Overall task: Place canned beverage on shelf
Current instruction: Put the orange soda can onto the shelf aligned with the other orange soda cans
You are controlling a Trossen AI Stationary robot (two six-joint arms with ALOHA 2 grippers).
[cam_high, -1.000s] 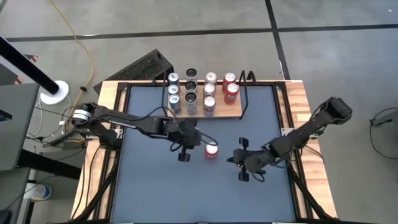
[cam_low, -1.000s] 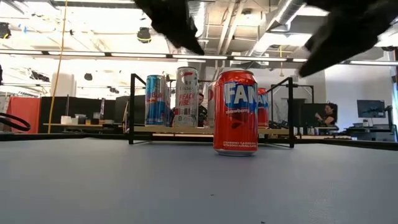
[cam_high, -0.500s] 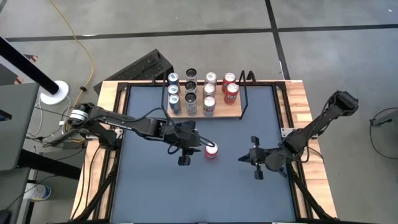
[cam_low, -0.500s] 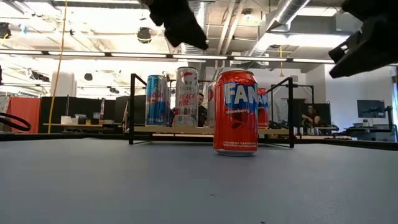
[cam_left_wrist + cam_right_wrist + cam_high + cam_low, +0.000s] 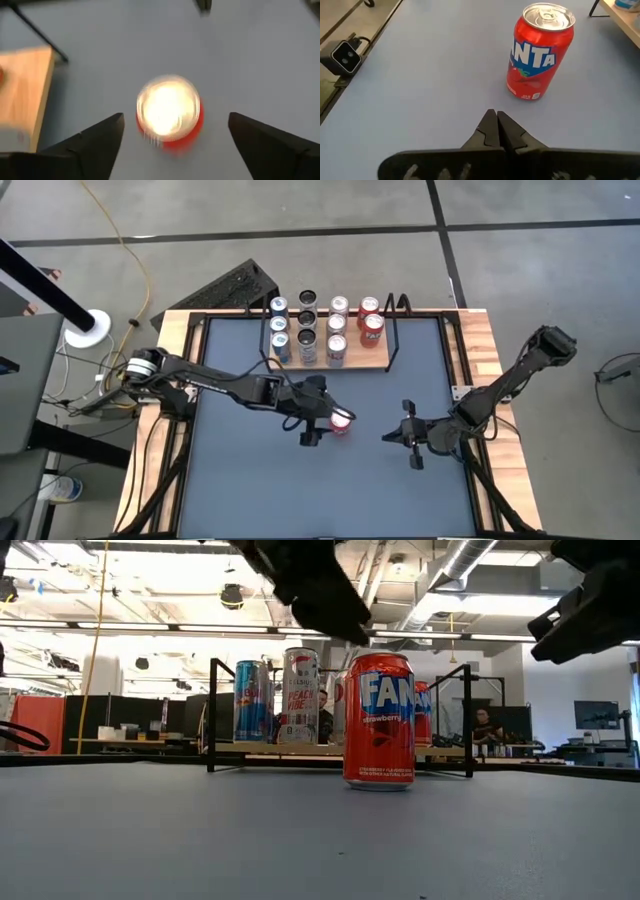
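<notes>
A red Fanta can (image 5: 341, 423) stands upright on its base on the grey-blue tabletop, in front of the shelf (image 5: 352, 363). The shelf is a light-wood board in a black rail frame at the far edge, with several cans standing on it. My left gripper (image 5: 322, 420) hangs open just above the can; in its wrist view the silver can top (image 5: 168, 107) shows between the two spread fingers, which stay clear of it. My right gripper (image 5: 408, 437) is shut, to the can's right and apart from it (image 5: 540, 50).
The shelf's black rail (image 5: 212, 710) rises at its ends. Bare tabletop (image 5: 260, 490) lies near the front edge and to the left. Wooden side strips (image 5: 480, 350) flank the table. A person sits far back in the room (image 5: 485, 725).
My left gripper has moved toward the table's right, coming over the red can, and has opened. My right gripper has drawn back toward the right edge, away from the can, staying shut. The can has kept its place.
</notes>
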